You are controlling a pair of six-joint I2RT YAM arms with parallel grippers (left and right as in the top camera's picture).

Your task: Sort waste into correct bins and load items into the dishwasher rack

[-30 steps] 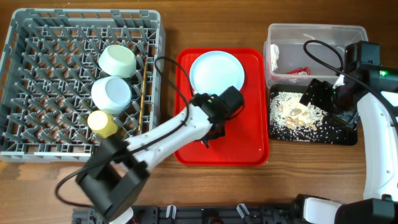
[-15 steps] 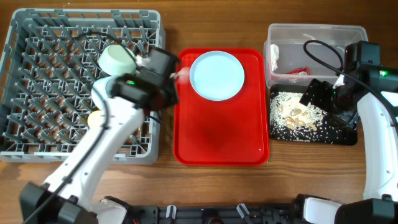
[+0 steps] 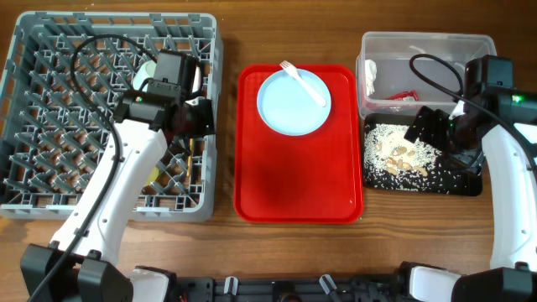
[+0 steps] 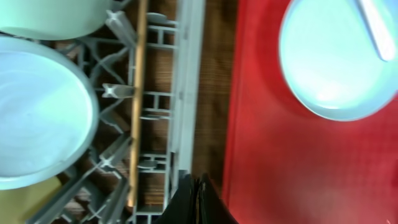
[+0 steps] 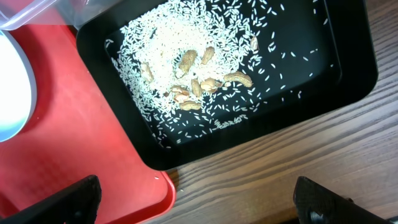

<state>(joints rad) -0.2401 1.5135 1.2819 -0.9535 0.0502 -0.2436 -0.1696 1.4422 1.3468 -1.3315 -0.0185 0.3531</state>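
My left gripper (image 3: 198,119) is shut and empty above the right edge of the grey dishwasher rack (image 3: 50,50). In the left wrist view its jaws (image 4: 199,200) hover beside the wooden chopstick (image 4: 136,99), which lies in the rack next to two pale bowls (image 4: 37,118) (image 4: 50,15) and the yellow cup (image 4: 22,208). The pale blue plate (image 3: 289,105) sits on the red tray with the white fork (image 3: 304,83) on it. My right gripper (image 5: 196,205) is open above the black tray (image 3: 470,180) of rice and beige scraps (image 5: 193,81). The clear tub (image 3: 424,42) holds white paper (image 3: 370,75) and the red sachet (image 3: 404,96).
The red serving tray (image 3: 298,180) lies between the rack and the bins; its corner shows in the right wrist view (image 5: 74,162). Bare wooden table (image 3: 419,235) runs along the front. My left arm covers part of the rack's right side.
My left arm swung from the middle of the red tray to the rack's right edge. The fork now lies on the plate, where none showed before. The right arm has not moved.
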